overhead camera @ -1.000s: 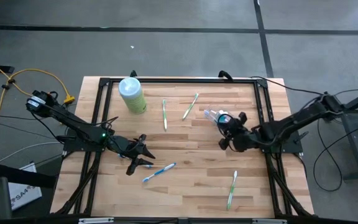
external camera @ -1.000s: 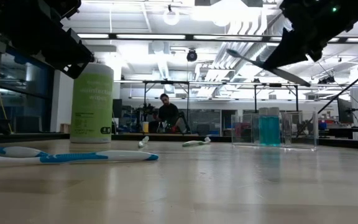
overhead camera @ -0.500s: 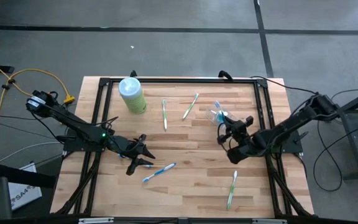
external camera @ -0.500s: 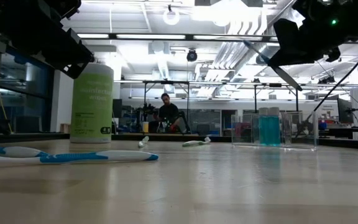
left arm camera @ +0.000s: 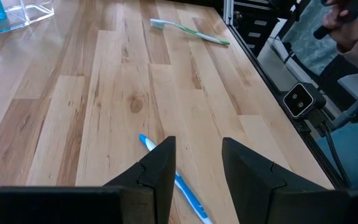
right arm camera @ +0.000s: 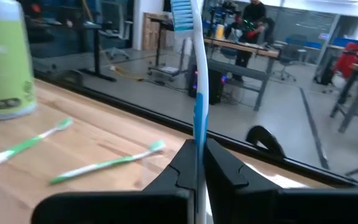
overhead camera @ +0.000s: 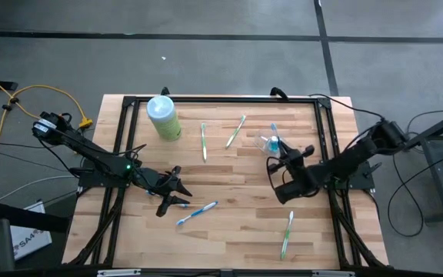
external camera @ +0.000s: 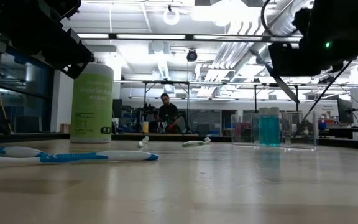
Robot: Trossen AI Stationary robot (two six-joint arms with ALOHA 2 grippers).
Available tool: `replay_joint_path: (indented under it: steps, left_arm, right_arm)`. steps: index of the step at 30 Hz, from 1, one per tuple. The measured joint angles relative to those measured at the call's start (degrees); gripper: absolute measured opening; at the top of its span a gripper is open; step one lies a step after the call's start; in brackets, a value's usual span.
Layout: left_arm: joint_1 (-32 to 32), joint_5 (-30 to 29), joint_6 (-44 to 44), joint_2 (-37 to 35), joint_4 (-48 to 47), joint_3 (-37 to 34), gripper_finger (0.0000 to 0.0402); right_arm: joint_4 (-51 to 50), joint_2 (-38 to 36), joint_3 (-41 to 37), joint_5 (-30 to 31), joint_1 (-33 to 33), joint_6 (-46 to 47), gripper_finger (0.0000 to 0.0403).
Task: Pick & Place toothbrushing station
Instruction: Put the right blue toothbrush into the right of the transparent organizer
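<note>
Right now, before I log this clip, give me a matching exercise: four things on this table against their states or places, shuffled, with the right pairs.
1. left gripper
2. right gripper
3. toothbrushing station
4. pale-green bottle

A. stands near the far left corner of the table
B. shut on a blue toothbrush
C. open, well above the wood
D. see-through, with something blue inside

Pairs: 1-C, 2-B, 3-D, 4-A

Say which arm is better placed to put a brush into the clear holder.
Right: its hand already grips a blue brush right beside the holder. The left hand is open, across the table.
</note>
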Motion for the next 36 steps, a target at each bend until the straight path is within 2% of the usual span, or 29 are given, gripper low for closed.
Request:
replay_joint_path:
  steps: [4, 9, 12, 18, 25, 28, 36]
  left_arm:
    - [0.0, 0.0, 0.0, 0.0, 0.0, 0.0, 0.0127]
    - [0.0, 0.0, 0.0, 0.0, 0.0, 0.0, 0.0127]
    - [0.0, 0.0, 0.0, 0.0, 0.0, 0.0, 0.0127]
    - [0.0, 0.1, 0.0, 0.0, 0.0, 0.0, 0.0127]
    - [0.0, 0.2, 0.0, 0.0, 0.0, 0.0, 0.0127]
    - [0.0, 0.2, 0.0, 0.0, 0.0, 0.0, 0.0127]
    - [0.0, 0.2, 0.0, 0.0, 0.0, 0.0, 0.0127]
  right_arm:
    - [-8.0, 0.1, 0.0, -1.1, -2.1, 9.6, 0.0003]
    - [-12.2, 0.1, 0.0, 0.2, -2.8, 14.8, 0.0003]
    - [-10.1, 0.1, -1.6, 1.8, -2.8, 15.4, 0.0003]
    - [-4.1, 0.1, -7.9, 4.1, -2.6, 22.3, 0.0003]
    - [4.0, 0.1, -11.8, 5.3, -2.6, 21.6, 0.0003]
    - [6.7, 0.1, -12.8, 4.6, -2.6, 20.6, 0.0003]
    - [9.1, 0.1, -13.8, -1.6, -2.6, 20.4, 0.0003]
